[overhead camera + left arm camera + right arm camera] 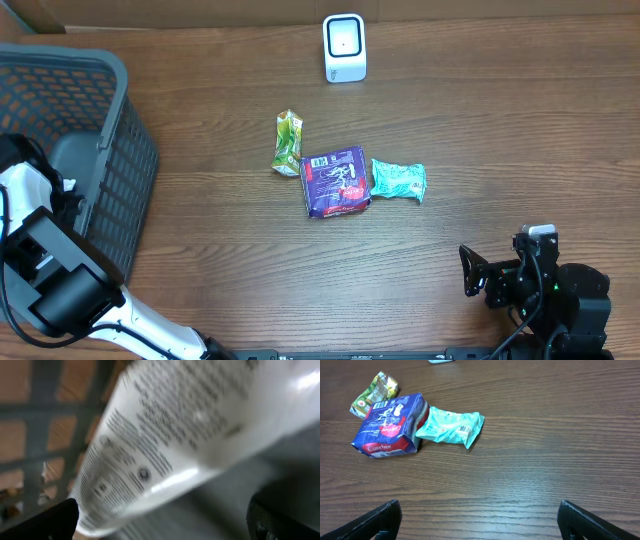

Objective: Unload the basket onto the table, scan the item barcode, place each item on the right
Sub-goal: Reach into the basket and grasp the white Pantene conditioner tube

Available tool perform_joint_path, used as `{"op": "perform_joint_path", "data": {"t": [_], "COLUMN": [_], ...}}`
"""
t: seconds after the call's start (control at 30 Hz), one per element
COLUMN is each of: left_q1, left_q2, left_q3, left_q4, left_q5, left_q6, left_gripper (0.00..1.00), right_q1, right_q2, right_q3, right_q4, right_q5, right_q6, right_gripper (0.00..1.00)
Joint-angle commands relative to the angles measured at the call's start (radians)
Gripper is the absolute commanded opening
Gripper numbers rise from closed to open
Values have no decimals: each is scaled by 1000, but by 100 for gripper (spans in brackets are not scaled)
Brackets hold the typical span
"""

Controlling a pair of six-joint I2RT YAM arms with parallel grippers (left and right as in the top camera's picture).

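So the layout: a grey mesh basket (120,150) sits at the left edge of the wooden table (500,120), and a little white scanner (344,47) stands at the far edge, facing the middle. Three packs lie mid-table, well short of the scanner and touching or nearly so: a green packet (288,143), a purple pack (336,182) and a teal packet (399,180). Nothing sits between them and the scanner. The left arm is reaching down into the basket. Its left gripper (165,517) has the fingers spread right out to both corners of the wrist view, not pinching anything. A white packet (165,435) fills that view just above the fingers, inside the basket with the mesh wall behind it. It's blurry, so I can't tell whether it touches either finger. The right gripper (480,520) hangs over bare wood at the near right, jaws wide apart and empty. The white packet's long axis runs diagonally in the wrist view – low left up to high right – with the small-print side facing the camera.
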Motion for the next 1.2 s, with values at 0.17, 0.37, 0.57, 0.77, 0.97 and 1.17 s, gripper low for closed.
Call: {"op": "perform_joint_path", "data": {"t": [0.17,0.37,0.57,0.77,0.97,1.17], "left_q1": [6,5,5,-17,-21,-21], "left_q2": [29,29,29,27,25,24], "left_q3": [-49,-130,-151,-39,257,433], "left_q4": [143,203,196,90,-187,-337], "left_q5": [22,158,433,700,925,941], "left_q6": [83,82,73,-92,-128,-133], "left_gripper": [85,26,4,4,4,4], "right_q1": [-2,-2,-2,-2,-2,-2], "right_q2": [-2,-2,-2,-2,-2,-2], "right_q3": [22,22,22,22,22,22], "right_q4": [4,4,4,4,4,4], "right_q5": [6,6,6,6,6,6], "right_q6": [0,0,0,0,0,0], "right_gripper": [100,100,100,100,100,100]}}
